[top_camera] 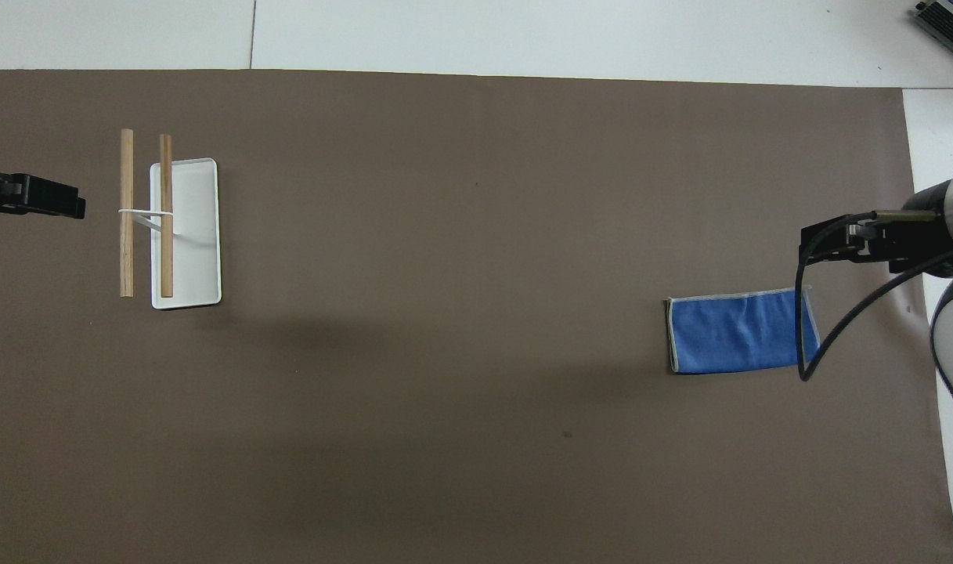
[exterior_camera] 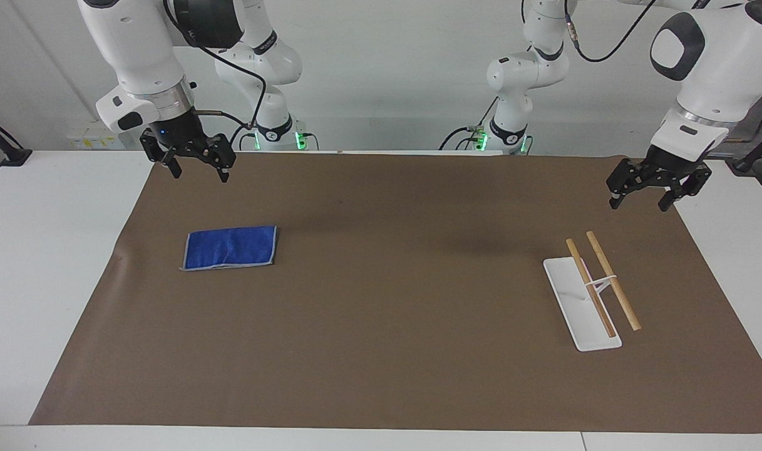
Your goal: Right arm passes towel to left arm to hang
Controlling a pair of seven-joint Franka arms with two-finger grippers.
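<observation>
1. Right arm (exterior_camera: 136, 56): white jointed arm; its gripper (exterior_camera: 196, 168) hangs in the air above the brown mat (exterior_camera: 381, 351), toward the right arm's end of the bench (exterior_camera: 42, 263). Jaws spread, released, grasping nothing.
2. Towel (exterior_camera: 230, 248): 1 small bright-blue cloth with a pale grey stitched edge, lying flat on the mat near the right jaws, below them and apart from them.
3. Left arm (exterior_camera: 706, 69): white jointed arm with a dark grey rounded panel; its gripper (exterior_camera: 642, 199) hangs above the mat's edge at the left arm's end of the bench. Jaws spread, released, grasping nothing.
4. Hanging rack (exterior_camera: 597, 289): 1 white oblong base tray carrying 2 wooden rails on a white bracket, standing on the mat near the left jaws, apart from them and well apart from the towel.
</observation>
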